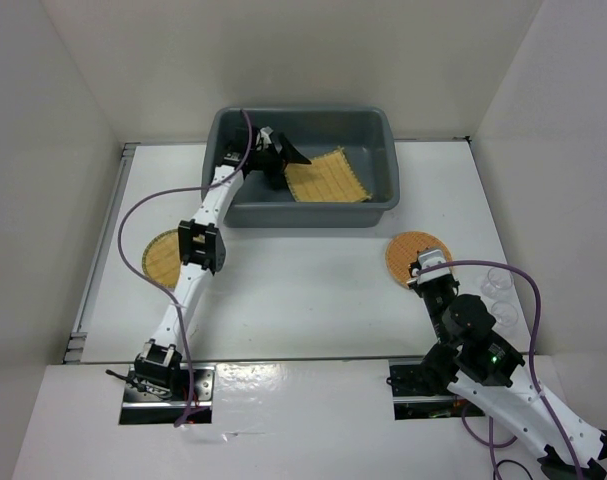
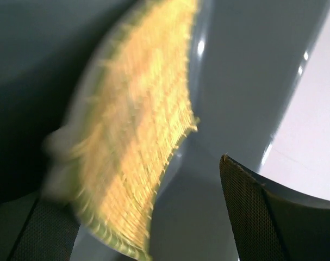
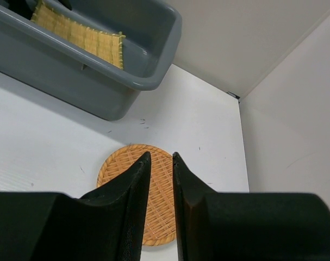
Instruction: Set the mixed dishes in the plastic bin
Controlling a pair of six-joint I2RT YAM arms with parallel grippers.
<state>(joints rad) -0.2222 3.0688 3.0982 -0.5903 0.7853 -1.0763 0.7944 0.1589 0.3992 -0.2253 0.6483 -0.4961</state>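
Note:
The grey plastic bin (image 1: 381, 205) stands at the back centre. The square yellow woven mat (image 1: 328, 177) lies tilted inside it; in the left wrist view the mat (image 2: 137, 119) is motion-blurred against the bin wall (image 2: 235, 81). My left gripper (image 1: 288, 160) is inside the bin, open and empty, beside the mat. The orange disc (image 1: 418, 255) lies flat on the table. My right gripper (image 1: 423, 272) hovers over the disc's near edge, its jaws nearly closed on nothing (image 3: 161, 155). The yellow disc (image 1: 161, 257) lies at the left, partly behind my left arm. Clear cups (image 1: 500, 290) stand at the right.
White walls enclose the table on the left, back and right. The bin's near rim (image 3: 154, 81) lies beyond the orange disc (image 3: 162, 201) in the right wrist view, with the mat (image 3: 78, 32) showing over it. A purple cable loops along each arm.

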